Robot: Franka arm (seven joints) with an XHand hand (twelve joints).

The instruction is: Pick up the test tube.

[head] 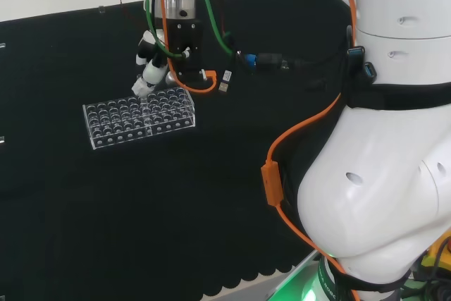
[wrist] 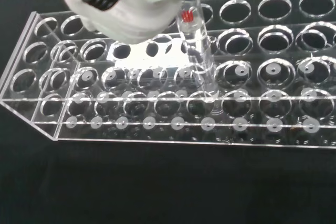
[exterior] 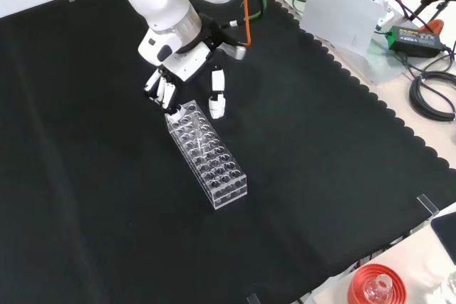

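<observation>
A clear test tube (wrist: 199, 56) with a red mark near its top stands upright in a hole near the middle of a clear plastic rack (wrist: 31, 114). The front view shows the tube as a faint streak (exterior: 202, 144) in the rack (exterior: 228, 194). My hand (exterior: 174, 80) hangs over the rack's far end, fingers (exterior: 162, 92) pointing down and fairly straight, the thumb (exterior: 217, 101) spread apart from them. Nothing is between fingers and thumb. From the head view the hand (head: 151, 68) reaches down to the rack (head: 95, 135) from behind. A blurred white part of the hand (wrist: 126, 9) overlaps the tube's top.
Black cloth (exterior: 320, 176) lies around the rack on all sides. A red ribbed stand (exterior: 376, 286) holding a glass piece sits off the cloth at the front view's lower right. Cables and a grey plate (exterior: 342, 16) lie beyond the cloth's scalloped edge.
</observation>
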